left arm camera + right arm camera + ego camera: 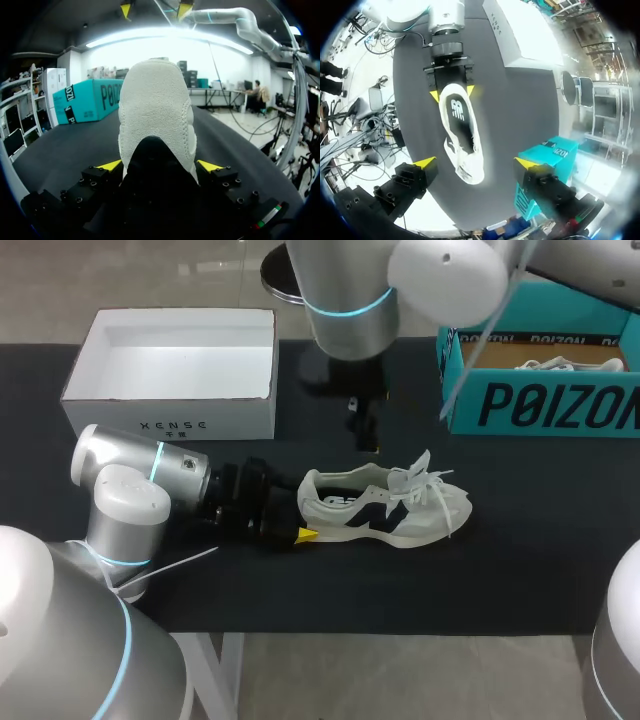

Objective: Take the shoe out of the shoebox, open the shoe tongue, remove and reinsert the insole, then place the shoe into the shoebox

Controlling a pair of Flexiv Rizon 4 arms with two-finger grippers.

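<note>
A white sneaker (385, 505) with dark side markings and loose laces lies upright on the black table, toe pointing right. My left gripper (303, 512) comes in level from the left and is shut on its heel. In the left wrist view both yellow tips press the heel of the sneaker (155, 105), one on each side. My right gripper (365, 428) hangs above the sneaker's middle, pointing down. In its own view the right gripper (472, 162) is open and holds nothing, with the sneaker (462, 135) below it and the left gripper (452, 92) at the heel. The insole opening shows dark.
An open white shoebox (170, 400) stands at the back left of the table, its inside bare. A teal shoebox (540, 405) holding another white shoe stands at the back right. The table's front edge runs well below the sneaker.
</note>
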